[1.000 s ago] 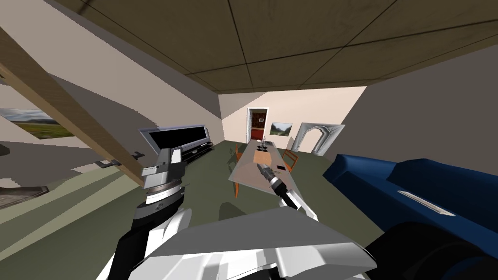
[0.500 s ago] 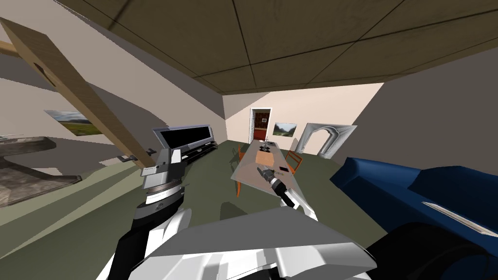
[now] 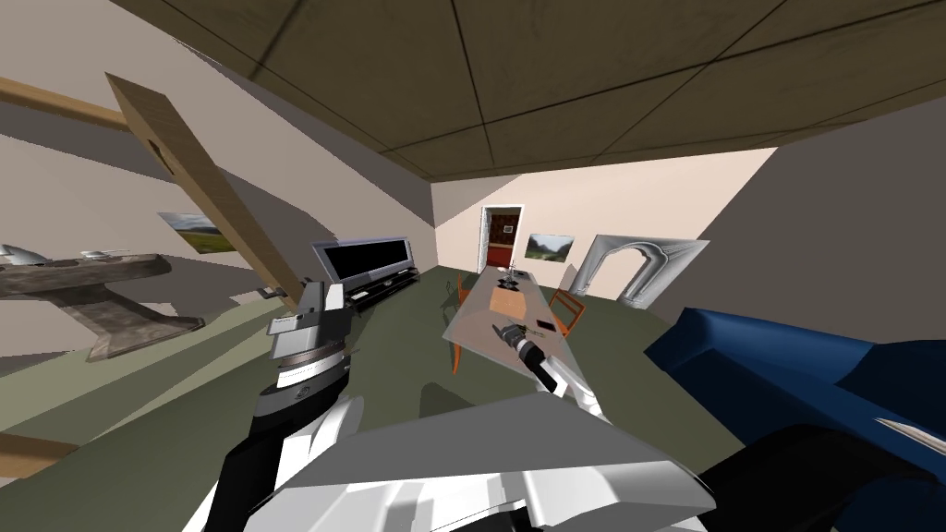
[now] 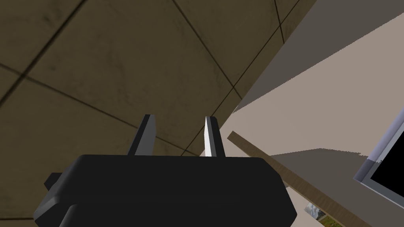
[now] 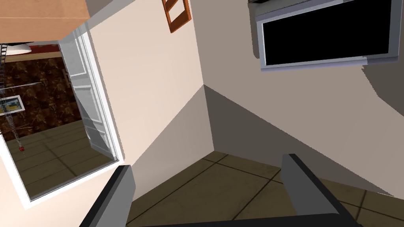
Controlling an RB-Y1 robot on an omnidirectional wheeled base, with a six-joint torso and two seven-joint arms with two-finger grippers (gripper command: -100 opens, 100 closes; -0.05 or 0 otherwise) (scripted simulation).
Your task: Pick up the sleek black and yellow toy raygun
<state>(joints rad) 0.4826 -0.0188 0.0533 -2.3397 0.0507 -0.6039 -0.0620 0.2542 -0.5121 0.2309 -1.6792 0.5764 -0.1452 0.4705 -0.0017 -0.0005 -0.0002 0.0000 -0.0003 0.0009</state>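
While right hand (image 5: 206, 161) is spread wide and empty, reaching toward the long counter (image 3: 476, 319), left hand (image 4: 178, 118) is raised at my left, fingers narrow, gripping nothing. On the counter a small dark item (image 3: 545, 326) lies near the right edge, just past right hand; too small to confirm as raygun. Open green floor (image 3: 388, 342) left of counter, blue sofa (image 3: 767, 360) right.

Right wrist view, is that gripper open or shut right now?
Open. The right gripper has its two grey fingers standing far apart, with nothing held between them.
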